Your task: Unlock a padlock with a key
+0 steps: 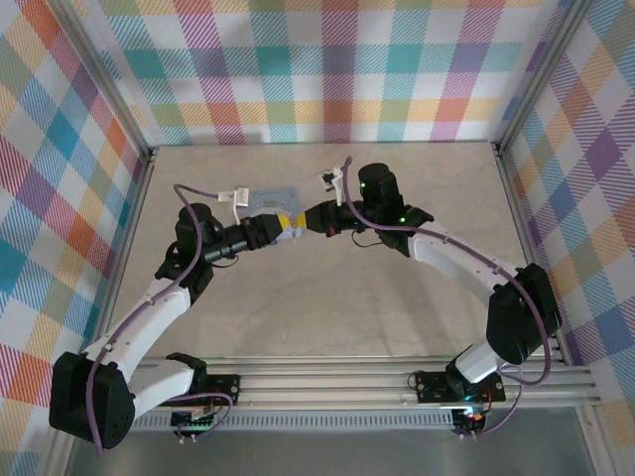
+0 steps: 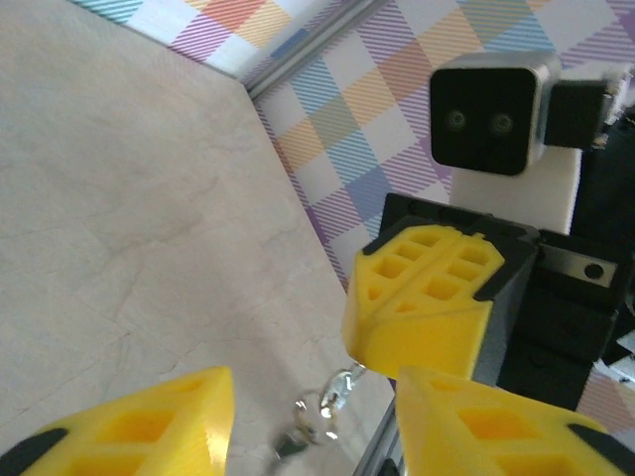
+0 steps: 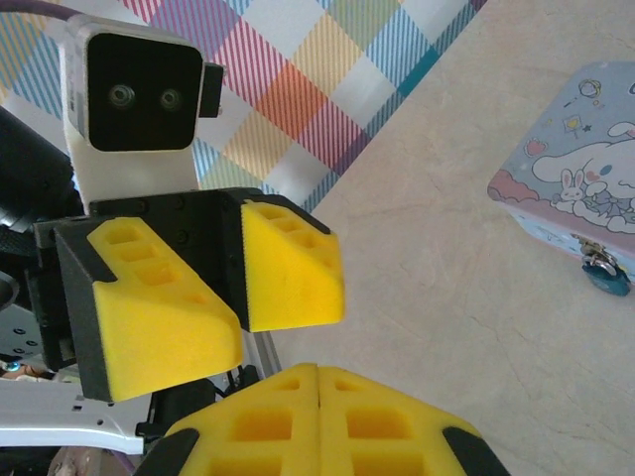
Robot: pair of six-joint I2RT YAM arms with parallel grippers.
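Top view: both arms reached in to mid-table and met tip to tip just in front of the tin.

Right gripper: I saw its yellow fingers pressed flat together. From the left wrist, a small metal key on its ring hung from that tip, so I logged it as clamped on the key.

Left gripper: fingers partly open, holding nothing, facing the right one, with the key hanging in the gap between its pads.

Padlock: tiny, dark with a bluish body, hanging at the front edge of the tin, low on its side wall. It was well apart from both grippers.

The tin lay flat on the table, lid up. The lid was pale blue with a white long-eared cartoon character and a small rabbit. Any lettering on it was too small for me to read.
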